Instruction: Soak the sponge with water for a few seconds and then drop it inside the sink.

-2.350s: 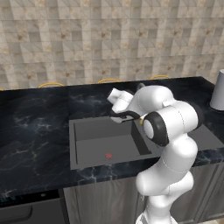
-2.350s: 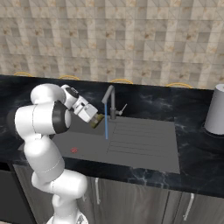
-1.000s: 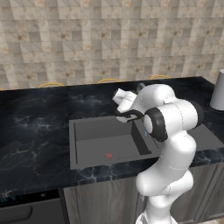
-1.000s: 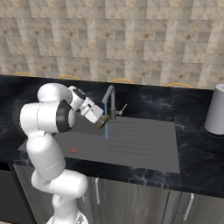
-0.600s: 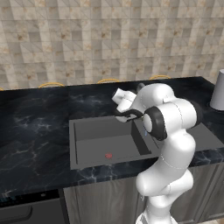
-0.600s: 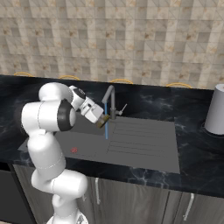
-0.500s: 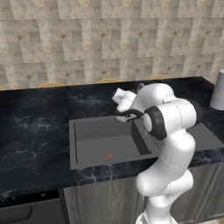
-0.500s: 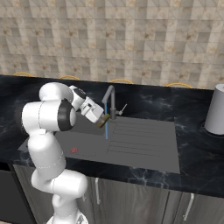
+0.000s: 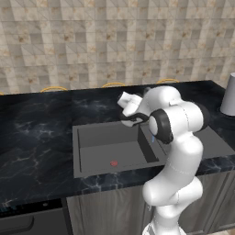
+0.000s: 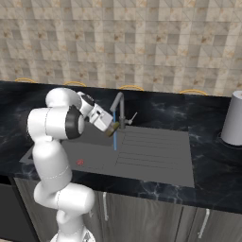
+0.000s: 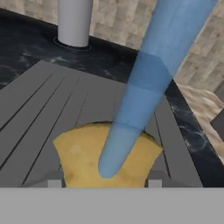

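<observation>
The two-finger pincer (image 10: 112, 128) on the white arm was clamped on the small yellow blocky sponge (image 11: 106, 156), its finger tips pressed against the sponge's two sides in the hand view. The thin light-blue stream of water (image 11: 146, 83) ran straight onto the sponge in front of the pincer, meeting its yellow face near the middle. From the right base view the pincer hung just under the spout of the grey curved faucet (image 10: 118, 107), with the sponge a small tan spot at its tip and the water (image 10: 115, 141) falling on past it to the dark grey rectangular recessed sink (image 10: 156, 165) below. The ribbed drainboard (image 11: 52, 101) of the sink lay directly beneath and beyond the pincer. Far ahead of the pincer, past the drainboard, a plain grey cylindrical canister (image 11: 74, 22) stood upright on the black marbled countertop (image 11: 26, 39). Well below and off to one side of the pincer, on the flat floor of the basin, sat a small red round spot (image 9: 114, 163). In the left base view the pincer (image 9: 130, 120) was held over the basin's far edge, partly hidden behind the arm's own elbow.
</observation>
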### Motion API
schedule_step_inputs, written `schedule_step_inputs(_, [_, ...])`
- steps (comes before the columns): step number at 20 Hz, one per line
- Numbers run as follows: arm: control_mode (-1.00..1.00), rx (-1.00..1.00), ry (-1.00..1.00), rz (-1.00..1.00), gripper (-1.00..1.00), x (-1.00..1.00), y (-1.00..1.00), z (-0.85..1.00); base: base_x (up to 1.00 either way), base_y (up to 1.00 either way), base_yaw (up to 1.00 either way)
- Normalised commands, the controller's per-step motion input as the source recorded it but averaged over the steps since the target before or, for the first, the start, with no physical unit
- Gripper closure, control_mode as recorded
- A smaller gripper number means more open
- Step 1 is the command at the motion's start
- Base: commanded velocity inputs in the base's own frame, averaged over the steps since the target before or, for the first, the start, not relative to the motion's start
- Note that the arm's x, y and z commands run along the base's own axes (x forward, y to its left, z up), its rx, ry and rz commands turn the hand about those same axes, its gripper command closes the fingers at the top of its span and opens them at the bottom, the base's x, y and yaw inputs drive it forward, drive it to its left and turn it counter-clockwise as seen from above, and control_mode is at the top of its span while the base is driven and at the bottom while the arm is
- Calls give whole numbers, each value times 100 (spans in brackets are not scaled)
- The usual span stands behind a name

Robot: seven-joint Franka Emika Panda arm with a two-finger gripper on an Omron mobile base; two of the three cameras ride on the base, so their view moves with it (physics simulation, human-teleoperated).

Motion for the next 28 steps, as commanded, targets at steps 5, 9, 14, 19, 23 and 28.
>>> schedule_step_inputs(5, [-100,0,0,0,100,23,0,-7,0,0,0])
schedule_step_inputs(9, [-100,0,0,0,100,31,0,-13,0,0,0])
schedule_step_inputs(14, [-100,0,0,0,100,-2,0,-1,0,0,0])
schedule_step_inputs(19, [-100,0,0,0,100,-29,27,7,0,0,0])
schedule_step_inputs(23, [-100,0,0,4,100,-13,51,18,0,0,0])
schedule_step_inputs(28, [-100,0,0,9,100,-2,44,31,0,0,0])
